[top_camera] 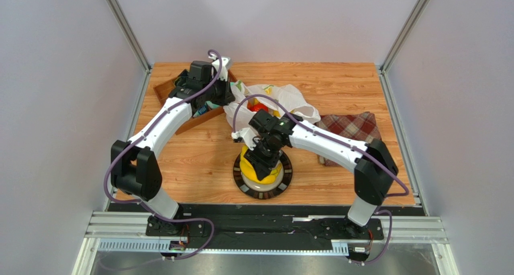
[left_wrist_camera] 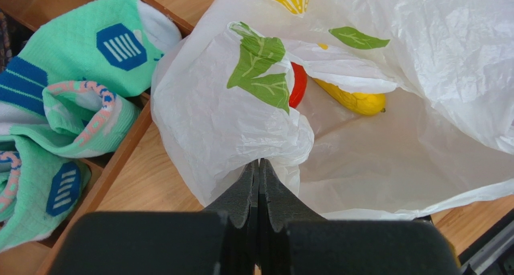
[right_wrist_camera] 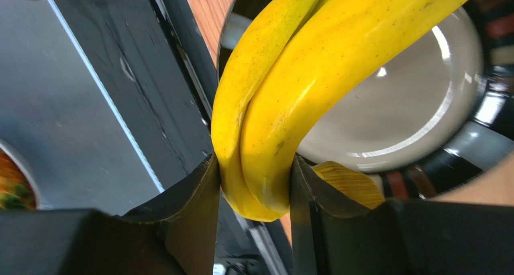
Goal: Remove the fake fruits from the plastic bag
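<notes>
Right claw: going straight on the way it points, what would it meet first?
The plate: the claw, shut on the bananas, points down at its white centre. The bananas would likely touch first; depth is unclear.

Crinkly thin plastic bag (left_wrist_camera: 386,148) — glossy bananas (right_wrist_camera: 314,76), woodgrain table (top_camera: 199,160).

I've got the left arm (top_camera: 161,123) stretched to upper left of the top view, left end effector (left_wrist_camera: 259,166) with pads pressed flat together, pinching plastic bag (left_wrist_camera: 223,124) film. My right arm (top_camera: 329,144) folds in to centre frame, wrist tipped down, right end effector (right_wrist_camera: 253,184) clamped on bananas (right_wrist_camera: 301,88), fingers held apart by them.
</notes>
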Action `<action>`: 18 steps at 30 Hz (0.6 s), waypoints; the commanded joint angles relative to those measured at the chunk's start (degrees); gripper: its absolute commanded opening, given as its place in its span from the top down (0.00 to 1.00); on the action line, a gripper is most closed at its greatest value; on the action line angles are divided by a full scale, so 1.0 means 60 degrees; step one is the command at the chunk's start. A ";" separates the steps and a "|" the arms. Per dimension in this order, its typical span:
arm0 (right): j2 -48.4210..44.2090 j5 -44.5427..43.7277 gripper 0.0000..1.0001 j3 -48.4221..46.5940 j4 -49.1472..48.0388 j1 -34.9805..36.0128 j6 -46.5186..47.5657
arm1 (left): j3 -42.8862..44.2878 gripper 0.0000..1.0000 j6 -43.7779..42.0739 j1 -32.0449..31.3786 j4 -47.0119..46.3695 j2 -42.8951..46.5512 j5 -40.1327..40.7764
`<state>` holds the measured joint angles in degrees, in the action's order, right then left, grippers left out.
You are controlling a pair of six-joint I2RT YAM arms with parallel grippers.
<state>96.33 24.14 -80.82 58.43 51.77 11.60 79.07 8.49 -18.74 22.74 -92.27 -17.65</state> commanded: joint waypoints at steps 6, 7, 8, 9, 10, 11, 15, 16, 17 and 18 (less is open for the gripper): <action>0.2078 0.0475 0.87 -0.0842 -0.1184 0.0381 -0.2796 | -0.0272 1.00 0.0064 0.0048 -0.0245 0.0964 0.0012; 0.2152 0.0459 0.80 -0.0784 -0.1184 0.0366 -0.2971 | -0.0287 1.00 0.0079 0.0048 -0.0274 0.1008 0.0012; 0.2196 0.0473 0.72 -0.0784 -0.1155 0.0366 -0.2987 | -0.0302 1.00 0.0108 0.0048 -0.0289 0.1023 -0.0003; 0.2240 0.0546 0.61 -0.0798 -0.1112 0.0366 -0.2987 | -0.0345 1.00 0.0137 0.0048 -0.0347 0.1023 -0.0032; 0.2255 0.0634 0.43 -0.0842 -0.1082 0.0366 -0.2987 | -0.0331 1.00 0.0181 0.0048 -0.0348 0.1023 -0.0047; 0.2269 0.0780 0.31 -0.0900 -0.0995 0.0366 -0.2828 | -0.0346 1.00 0.0210 0.0048 -0.0377 0.1023 -0.0090; 0.1977 0.1001 0.25 -0.1602 -0.0221 0.0235 -0.1979 | -0.0258 1.00 0.0328 0.0048 -0.0377 0.0964 -0.0266; 0.1773 0.0943 0.24 -0.1792 -0.0015 0.0162 -0.1686 | -0.0243 1.00 0.0371 0.0048 -0.0363 0.0979 -0.0281; 0.1684 0.0899 0.24 -0.2316 0.0219 -0.0056 -0.1176 | -0.0258 1.00 0.0401 0.0048 -0.0363 0.0979 -0.0310; 0.1597 0.0956 0.24 -0.2597 0.0802 -0.0204 -0.0895 | -0.0272 1.00 0.0430 0.0048 -0.0334 0.0993 -0.0397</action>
<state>109.54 28.18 -87.83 57.08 52.97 -0.93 77.23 9.39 -18.65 22.37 -88.49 -18.11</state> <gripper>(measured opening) 0.756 0.007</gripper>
